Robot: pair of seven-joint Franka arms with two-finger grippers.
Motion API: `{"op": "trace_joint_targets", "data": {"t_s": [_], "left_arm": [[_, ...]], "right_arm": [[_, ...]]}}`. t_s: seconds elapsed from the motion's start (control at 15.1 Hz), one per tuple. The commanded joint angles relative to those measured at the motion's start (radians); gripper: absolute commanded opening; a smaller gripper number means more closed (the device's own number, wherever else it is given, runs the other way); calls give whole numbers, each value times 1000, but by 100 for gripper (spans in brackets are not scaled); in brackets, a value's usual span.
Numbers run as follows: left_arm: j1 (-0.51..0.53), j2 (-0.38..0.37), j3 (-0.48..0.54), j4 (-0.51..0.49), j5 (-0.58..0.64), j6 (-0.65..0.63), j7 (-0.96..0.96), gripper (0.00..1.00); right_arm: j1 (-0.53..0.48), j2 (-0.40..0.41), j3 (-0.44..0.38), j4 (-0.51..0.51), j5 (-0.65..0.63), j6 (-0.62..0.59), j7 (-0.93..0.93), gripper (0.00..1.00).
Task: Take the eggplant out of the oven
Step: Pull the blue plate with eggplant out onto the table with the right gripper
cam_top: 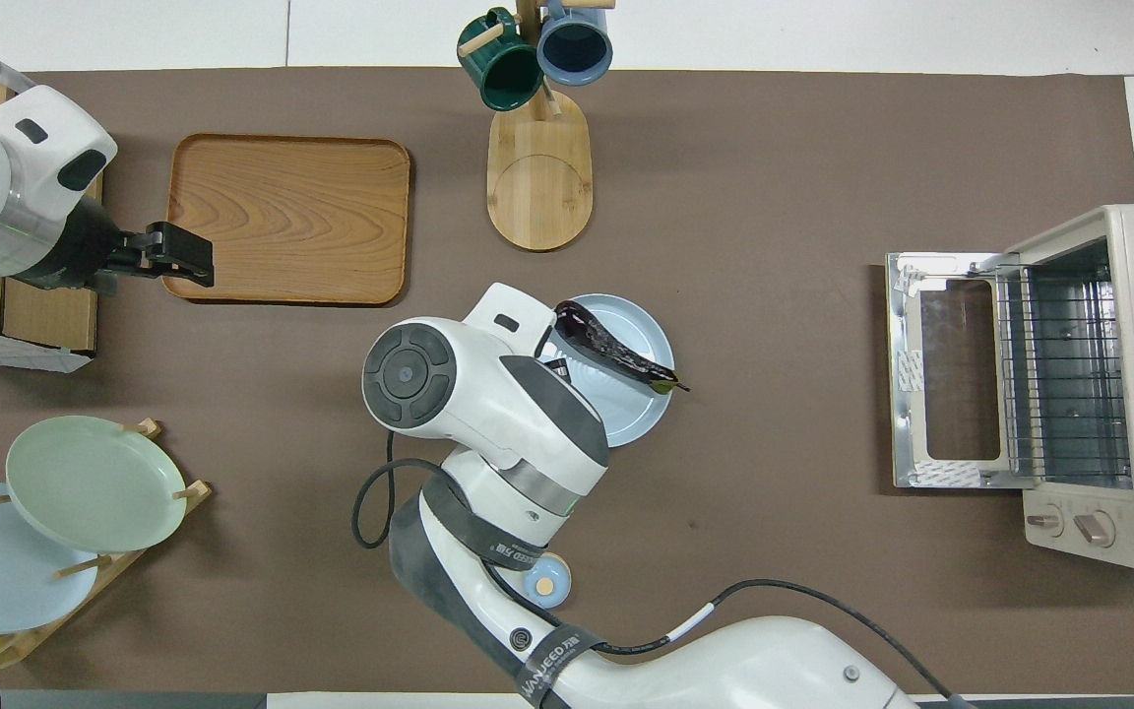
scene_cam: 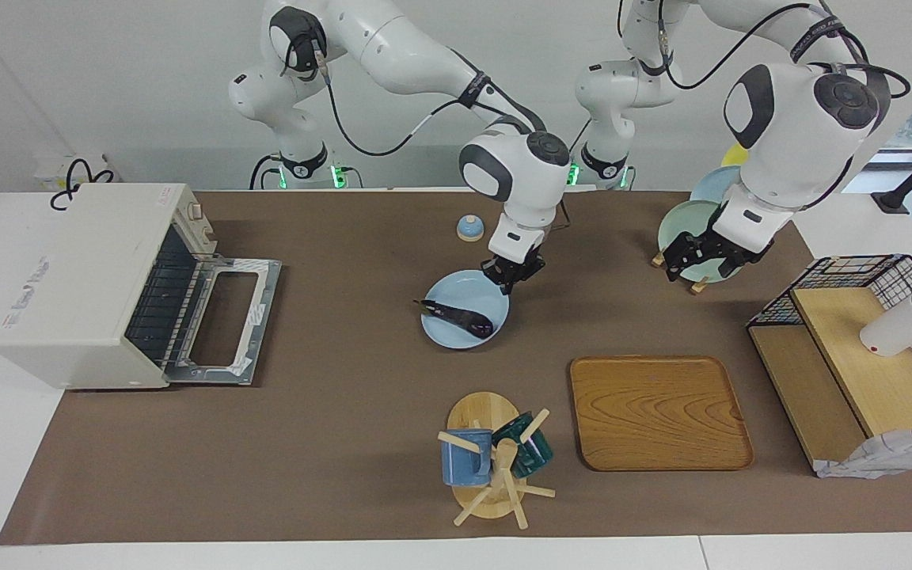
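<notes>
The dark purple eggplant (scene_cam: 460,316) (cam_top: 616,353) lies across a light blue plate (scene_cam: 464,290) (cam_top: 626,418). My right gripper (scene_cam: 510,274) is shut on that plate's rim and holds it low over the middle of the brown mat. Whether the plate touches the mat I cannot tell. The cream-white oven (scene_cam: 84,277) (cam_top: 1113,236) stands at the right arm's end with its glass door (scene_cam: 226,321) folded down and its wire rack (cam_top: 1059,374) bare. My left gripper (scene_cam: 684,266) (cam_top: 195,258) hangs open and holds nothing, high up by the wooden tray.
A wooden tray (scene_cam: 658,412) and a mug tree (scene_cam: 492,459) with two mugs sit farther from the robots. The plate rack (cam_top: 85,483), a wire-basket wooden shelf (scene_cam: 860,356) with a white cup (scene_cam: 899,324), and a small blue bell (scene_cam: 469,228) are also on the table.
</notes>
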Motion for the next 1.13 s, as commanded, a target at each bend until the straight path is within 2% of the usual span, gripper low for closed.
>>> {"op": "trace_joint_targets", "data": {"t_s": [0.0, 0.2, 0.27, 0.33, 0.4, 0.46, 0.53, 0.66, 0.73, 0.8, 0.93, 1.06], "left_arm": [[17, 16, -8, 20, -17, 2, 19, 100], [15, 16, -8, 19, -17, 6, 19, 100], [15, 16, -8, 19, -17, 6, 19, 100], [15, 16, -8, 21, -17, 6, 19, 100], [15, 16, -10, 21, -17, 6, 17, 100], [14, 16, -8, 20, -19, 9, 16, 100], [11, 16, -8, 18, -25, 10, 8, 100], [5, 16, -11, 18, -68, 7, -41, 100], [-1, 16, -18, 18, -71, 7, -117, 100], [-26, 13, -21, 13, -71, 2, -210, 100], [-80, 7, -21, -2, -72, 4, -381, 100], [-133, 2, -22, -13, -72, 9, -568, 100]], "right_arm": [[-11, 13, 7, 23, 17, 54, 27, 0], [-9, 12, 7, 34, 4, 46, 27, 28], [-5, 1, 7, 34, 2, 43, 27, 44], [-6, -8, 7, 34, 0, 33, 26, 49], [-23, -42, 3, 36, 2, 2, 9, 49], [-53, -69, 0, 33, 11, -26, -34, 49], [-122, -108, 6, 31, 20, -76, -121, 41], [-211, -183, 4, 28, 62, -193, -236, 15], [-244, -221, 0, 10, 60, -231, -247, 5], [-280, -237, 0, 4, 54, -272, -250, 0], [-343, -252, 0, -12, 50, -340, -287, 0], [-411, -286, -2, -93, 43, -343, -338, 0]]}}
